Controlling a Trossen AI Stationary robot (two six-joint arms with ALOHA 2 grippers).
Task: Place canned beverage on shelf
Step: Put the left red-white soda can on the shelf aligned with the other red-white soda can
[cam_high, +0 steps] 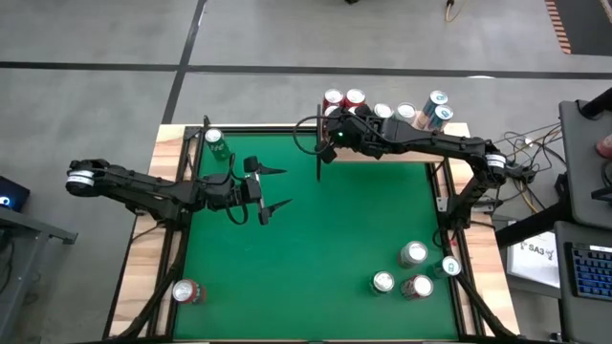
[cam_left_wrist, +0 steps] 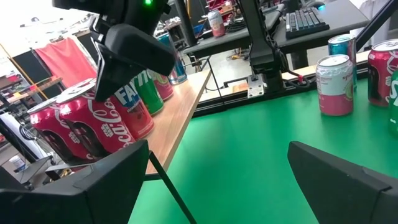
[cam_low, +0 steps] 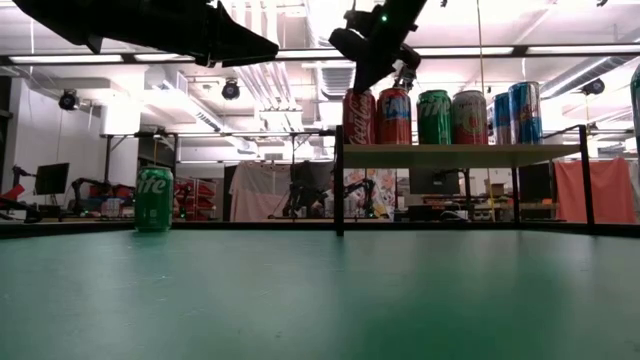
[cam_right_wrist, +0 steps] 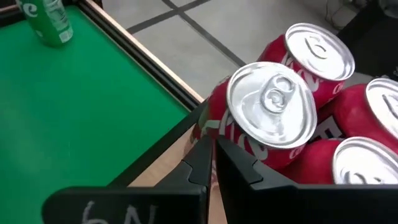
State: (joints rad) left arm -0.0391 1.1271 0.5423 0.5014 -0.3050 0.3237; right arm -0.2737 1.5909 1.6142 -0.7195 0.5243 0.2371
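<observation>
I saw the right gripper (cam_right_wrist: 211, 163), fingers pressed together and holding nothing, hanging just beside a red cola can (cam_right_wrist: 264, 115) that stood upright on the shelf (cam_low: 450, 155). The low view showed a row of cans there; the right wrist view showed silver tops. The left gripper (cam_high: 270, 191) waited spread over the green table (cam_high: 335, 239).

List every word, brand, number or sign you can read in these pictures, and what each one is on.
"Coca-Cola" script, partly seen: red can on the shelf.
"FAN", cut off: the can behind it.
"ite", cut off: green can on the table.
"SA3": white sheet beside the table.
Other cans' print: too blurred to read.
</observation>
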